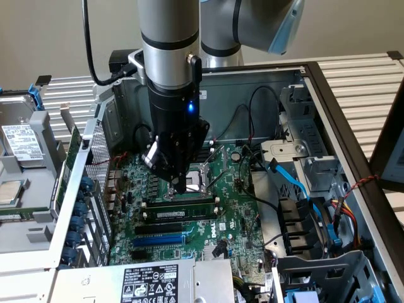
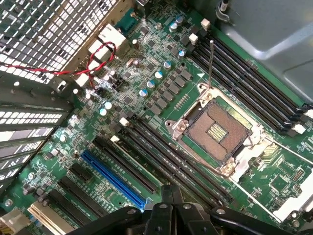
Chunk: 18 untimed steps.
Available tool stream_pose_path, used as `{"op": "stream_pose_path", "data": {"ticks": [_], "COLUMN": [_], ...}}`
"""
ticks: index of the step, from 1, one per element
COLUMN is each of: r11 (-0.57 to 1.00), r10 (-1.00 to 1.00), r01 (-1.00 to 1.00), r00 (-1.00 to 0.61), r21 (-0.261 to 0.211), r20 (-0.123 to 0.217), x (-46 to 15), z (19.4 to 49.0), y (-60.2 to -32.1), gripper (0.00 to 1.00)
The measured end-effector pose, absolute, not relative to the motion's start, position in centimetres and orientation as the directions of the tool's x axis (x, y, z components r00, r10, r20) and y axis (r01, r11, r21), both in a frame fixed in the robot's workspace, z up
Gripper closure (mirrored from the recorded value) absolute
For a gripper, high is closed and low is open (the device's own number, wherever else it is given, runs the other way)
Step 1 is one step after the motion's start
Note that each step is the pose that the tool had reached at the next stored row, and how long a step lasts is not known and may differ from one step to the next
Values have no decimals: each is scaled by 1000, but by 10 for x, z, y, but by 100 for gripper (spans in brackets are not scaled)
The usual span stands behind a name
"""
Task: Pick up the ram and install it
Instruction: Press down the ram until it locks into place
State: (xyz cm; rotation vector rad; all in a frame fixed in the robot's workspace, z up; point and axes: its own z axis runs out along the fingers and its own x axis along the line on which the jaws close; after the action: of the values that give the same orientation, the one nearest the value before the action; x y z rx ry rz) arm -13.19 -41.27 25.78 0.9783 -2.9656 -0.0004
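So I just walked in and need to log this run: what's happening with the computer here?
A robot arm is working inside an open computer case. Its gripper, jaws shut, is pointed down at the motherboard, right over the memory slots beside the empty processor socket. A ram stick already sits in one of those slots, just below the gripper tip. The blue expansion slot nearby is empty.

The grey-and-black robot arm [image 1: 169, 76] hung straight down, its black gripper [image 1: 179, 184] pinched fully closed, fingertips lowest.
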Motion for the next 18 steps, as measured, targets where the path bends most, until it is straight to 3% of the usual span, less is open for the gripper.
{"op": "stream_pose_path", "data": {"ticks": [18], "r11": [907], "r10": [-420], "r01": [-421], "r00": [-907], "r21": [-21], "r20": [33], "x": [-132], "z": [258], "y": [-413], "gripper": [90]}}
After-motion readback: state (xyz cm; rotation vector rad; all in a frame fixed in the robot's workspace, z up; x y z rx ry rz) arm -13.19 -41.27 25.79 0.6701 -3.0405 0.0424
